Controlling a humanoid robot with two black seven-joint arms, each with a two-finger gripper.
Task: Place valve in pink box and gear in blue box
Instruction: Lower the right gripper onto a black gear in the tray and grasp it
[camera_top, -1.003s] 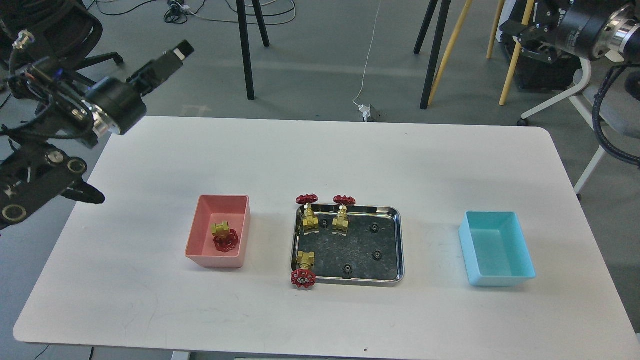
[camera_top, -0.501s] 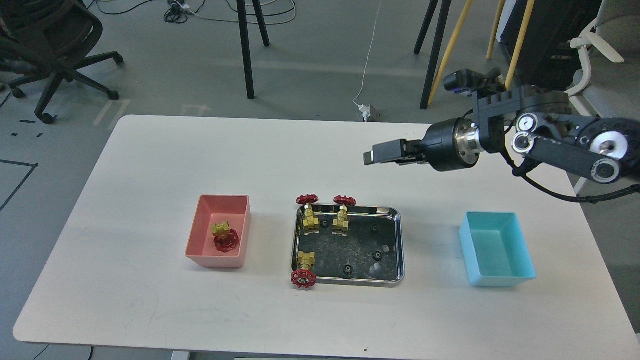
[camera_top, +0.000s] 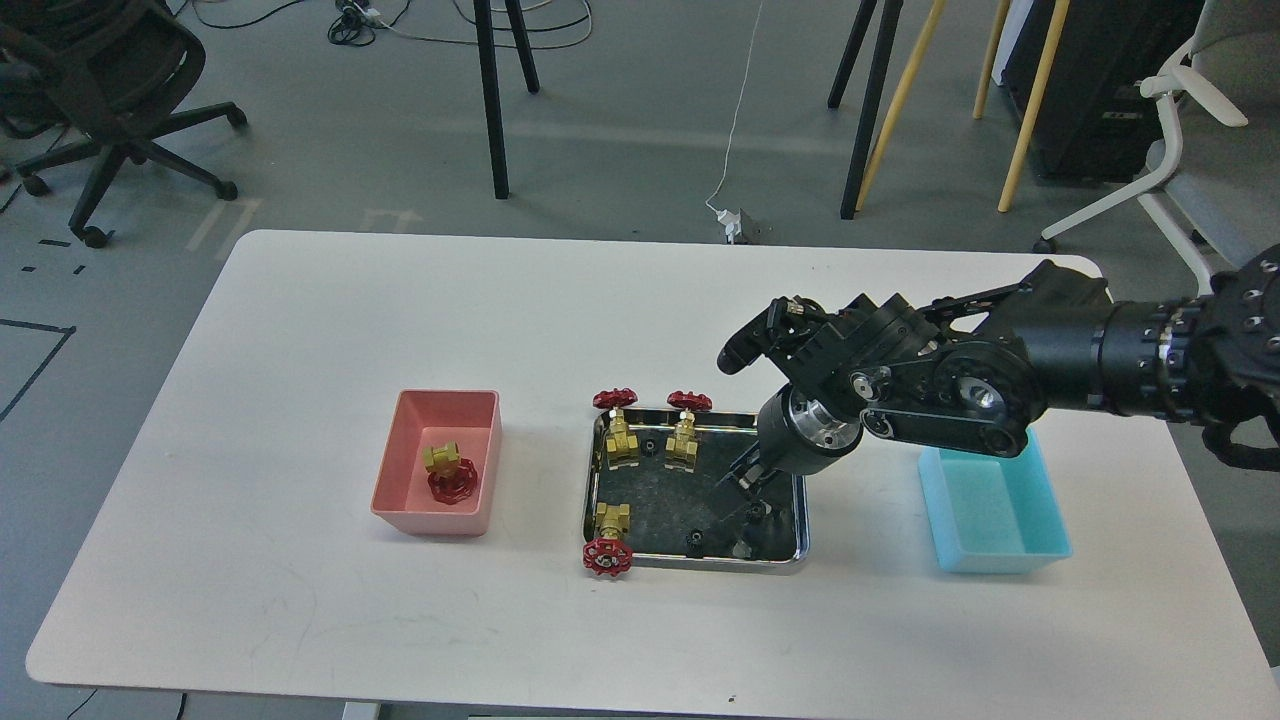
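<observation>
My right arm reaches in from the right, and its gripper (camera_top: 745, 497) points down into the right half of the steel tray (camera_top: 700, 563). Its dark fingers stand over a black gear (camera_top: 758, 511); I cannot tell whether they touch it or how they are set. Other gears (camera_top: 693, 541) (camera_top: 650, 445) lie in the tray. Three valves stand at the tray's left side, two at the back (camera_top: 615, 432) (camera_top: 684, 436) and one at the front (camera_top: 607, 540). The pink box (camera_top: 430, 522) holds one valve (camera_top: 447, 472). The blue box (camera_top: 1000, 555) is empty and partly hidden by my arm. My left gripper is out of view.
The white table's (camera_top: 300, 330) front edge is near the bottom of the view. Beyond its far edge are an office chair (camera_top: 110, 110), black stand legs (camera_top: 495, 100) and wooden legs (camera_top: 1020, 110) on the floor.
My left arm has left the view. My right arm has swung in from the upper right and come down, so its gripper is now low above the steel tray.
</observation>
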